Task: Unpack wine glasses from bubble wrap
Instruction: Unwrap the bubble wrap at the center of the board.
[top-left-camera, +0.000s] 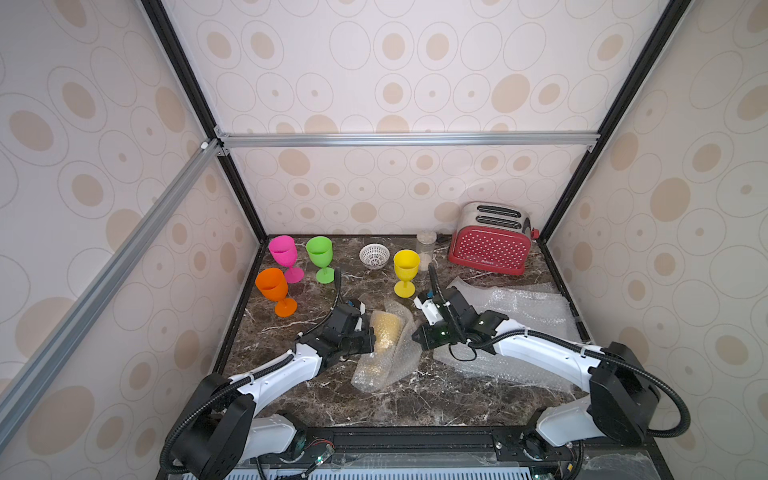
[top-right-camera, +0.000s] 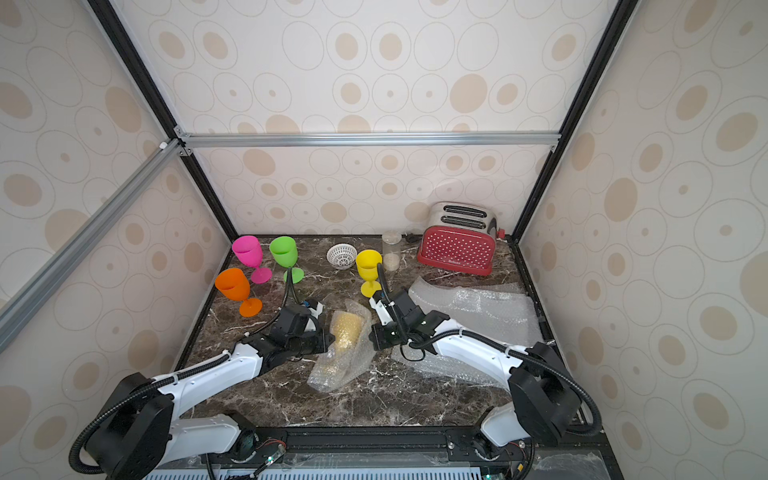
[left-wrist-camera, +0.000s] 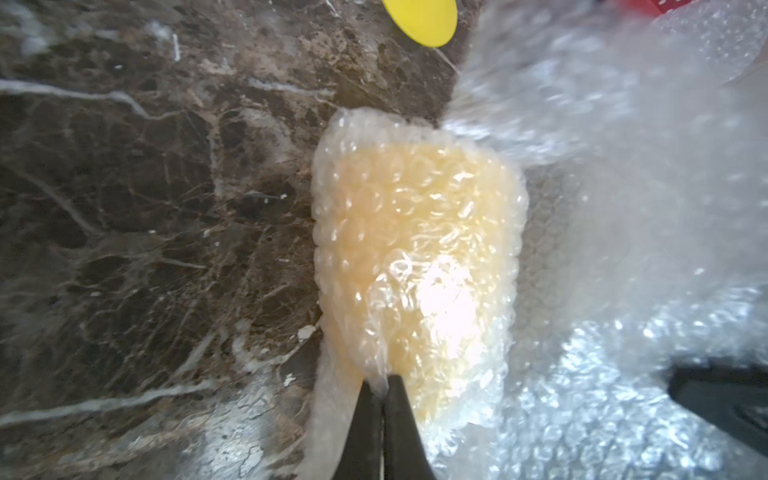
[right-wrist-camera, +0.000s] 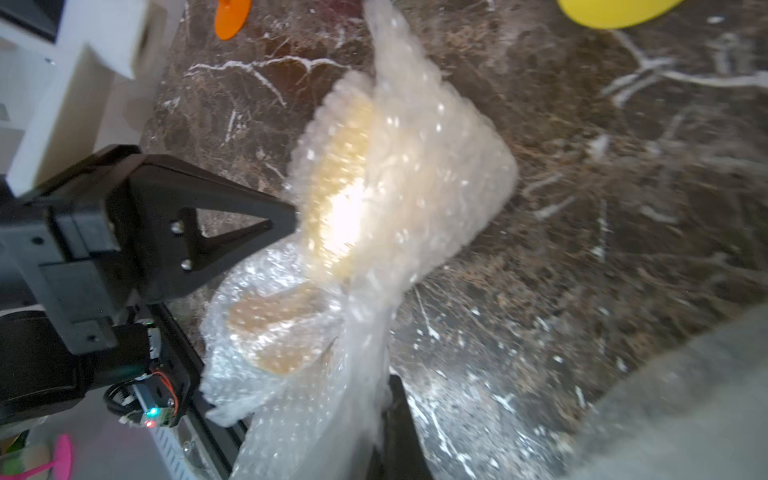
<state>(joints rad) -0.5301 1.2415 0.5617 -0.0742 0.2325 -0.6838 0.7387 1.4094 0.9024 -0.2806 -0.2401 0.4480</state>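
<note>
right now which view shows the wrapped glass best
Left wrist view: the wrapped glass fills the middle of the frame, fairly sharp. Right wrist view shows it blurred; both top views show it small.

Both arms are presenting glossy white link shells, left arm (top-left-camera: 274, 372) and right arm (top-left-camera: 548, 353) alike; large rounded black joint housings (top-left-camera: 619, 399) are capping the elbows; black corrugated conduit (top-left-camera: 338, 286) is running alongside each arm, with white cable ties (top-left-camera: 526, 333) pinning it down; the left gripper (left-wrist-camera: 383, 388) is showing slim black fingers (left-wrist-camera: 401, 428), triangular in side profile, carrying two bright screws (right-wrist-camera: 185, 263); a small circuit board (right-wrist-camera: 158, 411) is glowing green and red beside red and black wires.
</note>
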